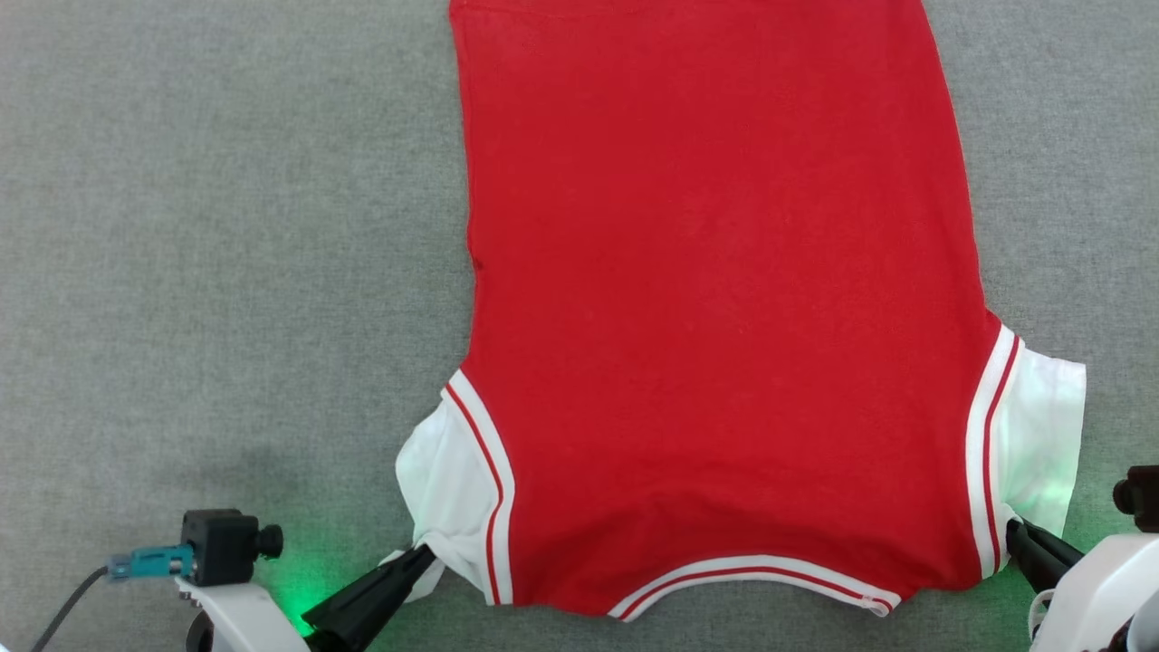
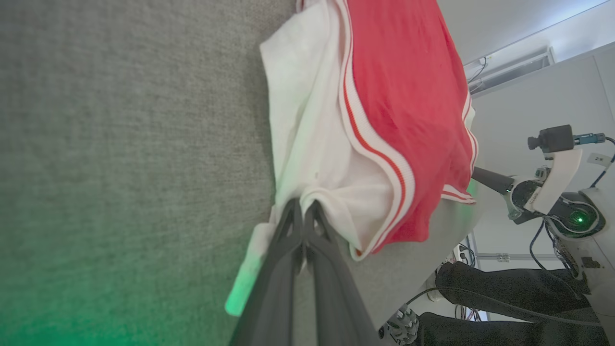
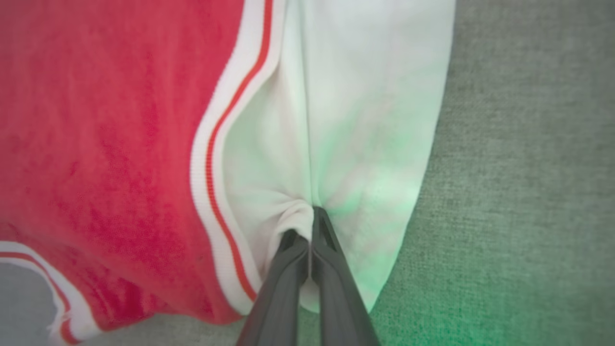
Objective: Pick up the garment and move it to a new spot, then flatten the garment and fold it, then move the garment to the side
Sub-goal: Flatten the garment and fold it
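Note:
The garment (image 1: 724,299) lies spread on the grey surface with its plain red back up, neck trim toward me and hem at the far edge of the head view. My left gripper (image 1: 422,554) is shut on the bunched white sleeve (image 1: 444,480) at the lower left; the left wrist view shows that pinch (image 2: 303,204) with the garment (image 2: 403,86) beyond. My right gripper (image 1: 1012,527) is shut on the other white sleeve (image 1: 1041,426) at the lower right. In the right wrist view, cloth gathers at the gripper (image 3: 307,222) beside the striped trim of the garment (image 3: 96,144).
The grey fabric surface (image 1: 226,226) stretches wide to the left of the garment. Green light glows on it near both grippers. In the left wrist view the surface's near edge (image 2: 432,240) shows, with my right arm (image 2: 552,192) and cables beyond it.

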